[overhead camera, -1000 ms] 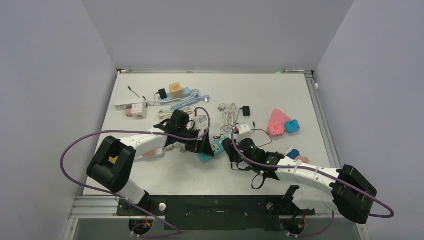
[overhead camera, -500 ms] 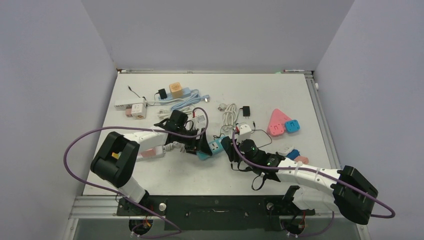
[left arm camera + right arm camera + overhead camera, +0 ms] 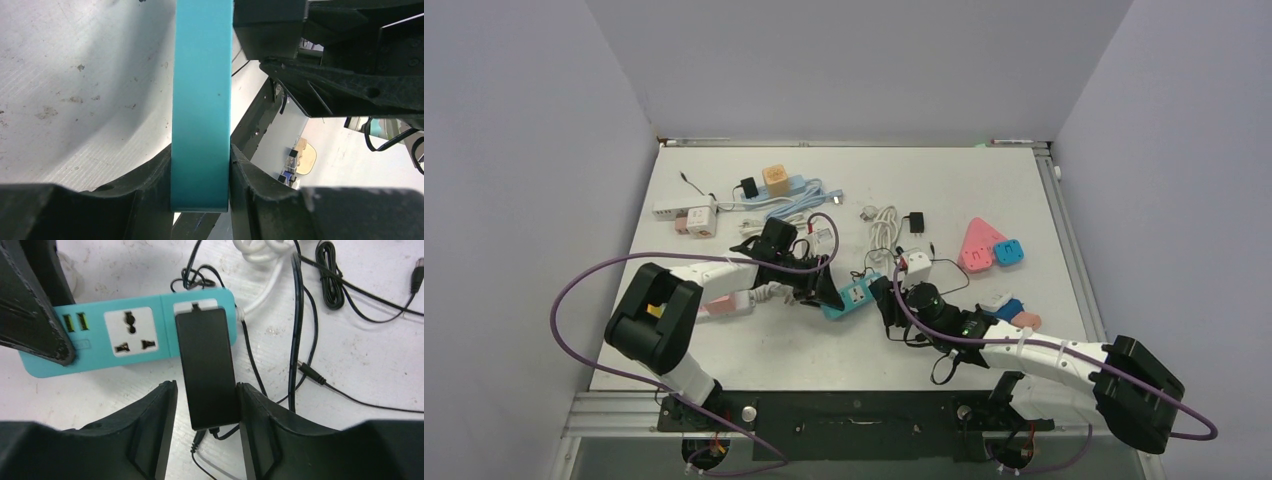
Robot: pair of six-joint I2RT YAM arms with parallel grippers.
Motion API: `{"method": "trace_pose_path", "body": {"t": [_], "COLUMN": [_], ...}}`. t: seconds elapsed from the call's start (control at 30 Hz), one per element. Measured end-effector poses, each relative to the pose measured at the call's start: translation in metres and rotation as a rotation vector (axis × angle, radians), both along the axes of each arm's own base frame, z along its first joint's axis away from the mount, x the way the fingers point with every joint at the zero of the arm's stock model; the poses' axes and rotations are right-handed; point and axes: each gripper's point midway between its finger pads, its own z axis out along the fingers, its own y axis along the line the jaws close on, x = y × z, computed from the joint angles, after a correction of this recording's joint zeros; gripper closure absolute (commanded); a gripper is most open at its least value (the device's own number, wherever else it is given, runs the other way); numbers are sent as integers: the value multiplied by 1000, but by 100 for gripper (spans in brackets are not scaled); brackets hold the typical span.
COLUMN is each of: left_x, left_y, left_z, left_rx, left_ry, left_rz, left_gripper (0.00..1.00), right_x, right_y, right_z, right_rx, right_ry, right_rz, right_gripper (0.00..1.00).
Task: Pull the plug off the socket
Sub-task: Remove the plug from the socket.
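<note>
The socket is a teal power strip [image 3: 856, 296] held up off the white table, between the two arms. My left gripper [image 3: 201, 155] is shut on its left end, and both pads press the teal sides [image 3: 201, 100]. The plug is a black adapter block [image 3: 206, 365] seated in the strip's right outlet [image 3: 197, 307]. My right gripper [image 3: 206, 387] straddles the plug. The right finger [image 3: 250, 405] touches it, while the left finger [image 3: 162, 410] stands a small gap away. The jaws are open. A free outlet [image 3: 130, 335] shows on the strip.
Black cables [image 3: 300, 315] and a white cord [image 3: 260, 250] trail beside the strip. Behind it lie coiled white cables [image 3: 882, 228], a white adapter [image 3: 913, 262], a pink triangular adapter [image 3: 980, 245], a blue one [image 3: 1009, 251] and an orange cube [image 3: 775, 178].
My left gripper has closed from wide open onto the socket's left end. The strip has shifted slightly to the right. My right gripper's jaws have eased a little around the plug.
</note>
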Motion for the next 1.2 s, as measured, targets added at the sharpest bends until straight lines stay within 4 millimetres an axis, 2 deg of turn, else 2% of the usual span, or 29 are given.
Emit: {"method": "trace_pose_path", "body": {"t": [0.07,0.17,0.23,0.37,0.53,0.97,1.2], "left_x": [0,0,-1,-1,0,-2,-1], "left_y": [0,0,0,0,1,1,2], "left_z": [0,-3,-5,-6,-7,-10,-11], "left_rx": [1,10,13,15,22,28,28], "left_ry": [1,6,10,11,12,20,17], "left_rz": [-1,1,1,2,5,1,1], "left_gripper": [100,100,100,100,100,100,100], "right_x": [2,5,6,8,9,14,22], "right_y": [1,5,7,8,9,9,8], "right_z": [3,9,11,14,11,-17,-18], "right_rx": [11,38,51,60,55,-8,17], "right_ry": [-8,-25,-33,-43,-42,1,8], "right_rz": [-7,-9,-11,-14,-15,-16,-16], "right_gripper": [36,21,17,16,25,52,65]}}
